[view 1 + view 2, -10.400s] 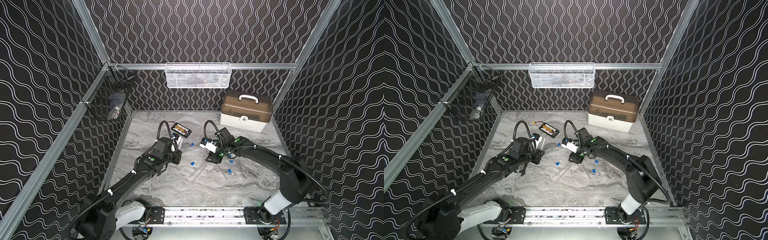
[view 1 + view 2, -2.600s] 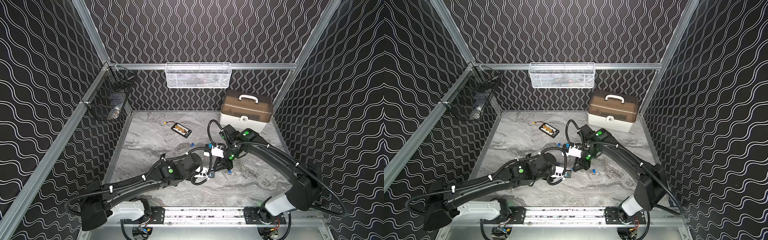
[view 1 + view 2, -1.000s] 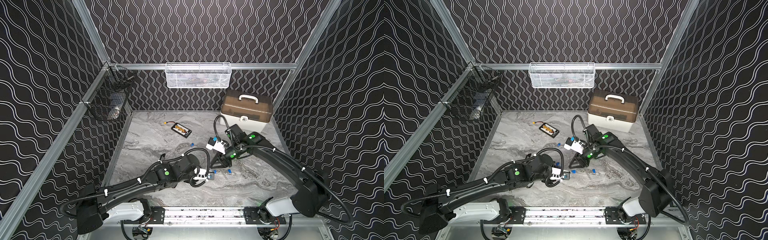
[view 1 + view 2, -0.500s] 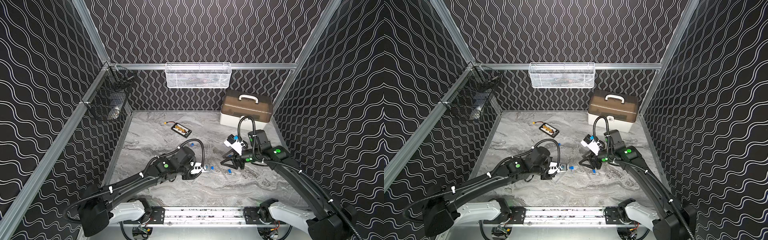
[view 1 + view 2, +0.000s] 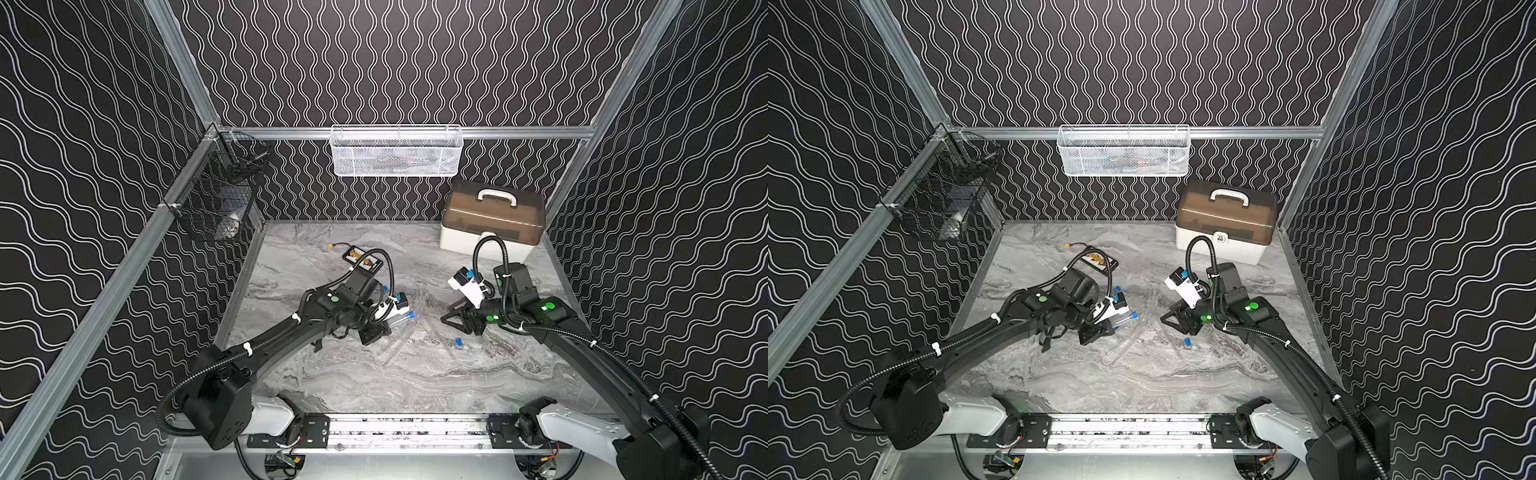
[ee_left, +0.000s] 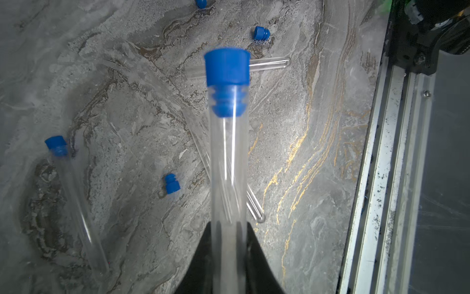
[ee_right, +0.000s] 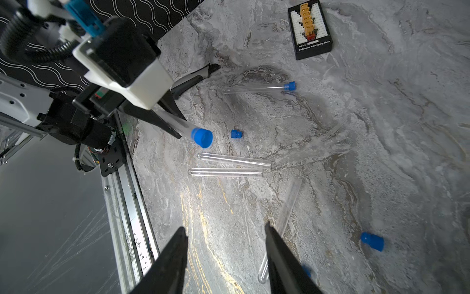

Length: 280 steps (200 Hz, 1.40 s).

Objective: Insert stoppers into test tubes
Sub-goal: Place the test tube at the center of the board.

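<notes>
Left gripper (image 5: 376, 330) is centre-left on the table (image 5: 415, 374). It's clamped on a test tube (image 6: 229, 165), gripping the end away from the mouth. The tube sticks out to the right, toward the right arm, and looks clear of the marble. Blue stopper (image 6: 227, 67) is seated in its mouth: ribbed part inside the glass, cap outside.

Right gripper (image 7: 225, 227) is centre-right, well above the table, jaws apart with nothing between them. In its wrist view one finger overlaps an empty tube (image 7: 287, 203) lying flat; they don't touch.

Other task items on the marble:
- Second stoppered tube (image 7: 256, 88) lies flat just beyond the left gripper, on the far side.
- Pair of empty tubes (image 7: 234, 160) lies side by side between the two grippers, nearer the left one.
- Loose stopper (image 7: 236, 134) sits close to the held tube's tip.
- Another stopper (image 7: 372, 241) is on the far side of the right gripper's fingers.
- Third stopper (image 5: 459, 342) is just on the near side of the right gripper.

Battery board (image 5: 361, 262) is far centre, well apart from the tubes. Toolbox (image 5: 492, 220) is in the far right corner.
</notes>
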Available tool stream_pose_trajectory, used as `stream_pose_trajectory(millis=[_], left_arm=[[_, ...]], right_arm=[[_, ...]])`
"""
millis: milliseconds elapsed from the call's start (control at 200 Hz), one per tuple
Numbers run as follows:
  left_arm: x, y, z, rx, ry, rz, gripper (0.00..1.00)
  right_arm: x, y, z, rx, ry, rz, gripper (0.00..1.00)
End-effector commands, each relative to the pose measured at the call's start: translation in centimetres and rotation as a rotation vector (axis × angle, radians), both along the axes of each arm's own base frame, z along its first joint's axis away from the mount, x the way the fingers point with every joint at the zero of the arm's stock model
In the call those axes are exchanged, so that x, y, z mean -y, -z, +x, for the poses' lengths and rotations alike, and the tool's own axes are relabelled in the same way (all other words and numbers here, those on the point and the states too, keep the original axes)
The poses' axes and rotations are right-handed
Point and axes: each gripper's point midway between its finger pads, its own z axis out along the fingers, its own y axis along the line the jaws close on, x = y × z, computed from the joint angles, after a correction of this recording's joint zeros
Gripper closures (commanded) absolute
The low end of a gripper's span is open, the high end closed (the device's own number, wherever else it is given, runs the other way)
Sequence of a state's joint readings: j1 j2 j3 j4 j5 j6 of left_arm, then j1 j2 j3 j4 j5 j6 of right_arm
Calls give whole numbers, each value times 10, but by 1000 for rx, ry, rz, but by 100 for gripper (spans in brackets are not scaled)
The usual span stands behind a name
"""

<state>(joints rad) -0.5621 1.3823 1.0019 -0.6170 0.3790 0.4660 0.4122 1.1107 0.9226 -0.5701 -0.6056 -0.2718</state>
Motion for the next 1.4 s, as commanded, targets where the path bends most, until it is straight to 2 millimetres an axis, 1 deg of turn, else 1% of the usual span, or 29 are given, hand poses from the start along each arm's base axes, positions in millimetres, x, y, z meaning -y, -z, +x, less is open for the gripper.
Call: stream_pose_trajectory(millis=[0,85,155,255,350,595,796,986,1181,1396], left_arm=[[-11,11,10,-15,-67,50,100],[-25,25,30,-15,-164,106,100],[-30,34,42,-58,-221,125,100],[-35,46,54,-83,-271,177,100],[-41,55,64,-88,-310,223,100],[-39,74,81,-118,-327,281,100],[-36,89,91,-142,-342,295,100],[-38,101,94,-157,-371,306,100],[-42,115,93,-168,-389,329,97],[-50,124,93,-151,-403,366,88]], right_arm=[[2,0,12,32,49,-10,51],[19,9,37,16,218,-90,51],[28,16,47,-17,275,-160,52],[29,23,49,-49,284,-190,53],[28,23,50,-43,295,-171,53],[28,25,49,-33,302,-150,54],[28,24,48,-25,298,-151,53],[29,24,47,-24,298,-146,54],[28,25,46,-26,296,-146,54],[29,26,46,-26,292,-153,54]])
